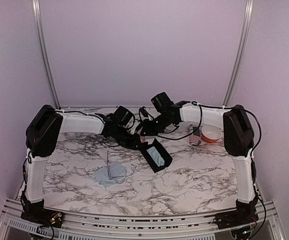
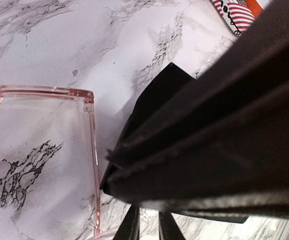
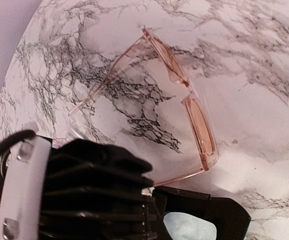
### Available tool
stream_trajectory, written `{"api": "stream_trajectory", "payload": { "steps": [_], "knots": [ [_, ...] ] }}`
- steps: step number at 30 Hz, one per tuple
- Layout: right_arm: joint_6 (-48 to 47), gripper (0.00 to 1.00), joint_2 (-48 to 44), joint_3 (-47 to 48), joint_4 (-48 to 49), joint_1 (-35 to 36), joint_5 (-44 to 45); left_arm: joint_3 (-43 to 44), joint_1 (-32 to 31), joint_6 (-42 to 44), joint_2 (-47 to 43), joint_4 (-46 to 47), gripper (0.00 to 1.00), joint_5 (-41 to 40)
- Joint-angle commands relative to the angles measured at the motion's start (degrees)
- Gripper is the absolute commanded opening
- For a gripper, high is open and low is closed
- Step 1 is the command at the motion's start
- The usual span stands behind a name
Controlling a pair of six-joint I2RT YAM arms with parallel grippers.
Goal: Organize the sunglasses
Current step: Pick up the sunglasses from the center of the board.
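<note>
Clear-frame sunglasses (image 3: 177, 75), left of black case (image 1: 157, 156), prob. light, brittle, slick, so pinch bridge; left gripper (image 2: 148, 227) & right gripper (image 1: 147, 132) closure can't tell.

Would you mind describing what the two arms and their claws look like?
Both match. The left arm and right arm have white, boxy links joined by bulky black joint housings, on black bases. Thin black cables loop along the outside of each. The left claw and right claw are black; I can read no markings and see no sleeves.
</note>
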Motion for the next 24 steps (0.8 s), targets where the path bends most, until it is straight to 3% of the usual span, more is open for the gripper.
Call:
{"api": "stream_trajectory", "payload": {
  "steps": [1,7,13,17,20,22,24],
  "knots": [
    [-1.7,0.06,-2.2,4.7,-3.8,0.3,2.2,1.5,0.4,0.8,-4.5,-0.8,0.15,-0.6],
    [-2.9,0.08,-4.5,7.6,-6.3,0.3,4.4,1.9,0.8,1.7,-8.6,-2.3,0.17,-2.4],
    [-4.1,0.10,-9.2,7.0,-6.4,0.3,9.1,-1.2,1.0,3.9,-16.2,-3.7,0.28,-10.2],
    [-3.8,0.10,-12.8,4.2,-4.0,0.4,10.9,-3.8,1.4,2.8,-21.1,-4.3,0.45,-17.0],
    [-3.4,0.10,-15.4,1.0,-1.2,0.4,11.7,-6.3,2.5,-0.7,-24.1,-4.6,0.69,-21.5],
    [-3.1,0.10,-17.0,-1.5,0.5,0.6,12.5,-7.8,4.4,-5.1,-25.8,-4.7,0.96,-23.1],
    [-2.9,0.10,-18.5,-4.4,2.2,1.0,14.4,-11.4,6.5,-12.9,-28.3,-3.9,0.99,-23.6]
  ]
}}
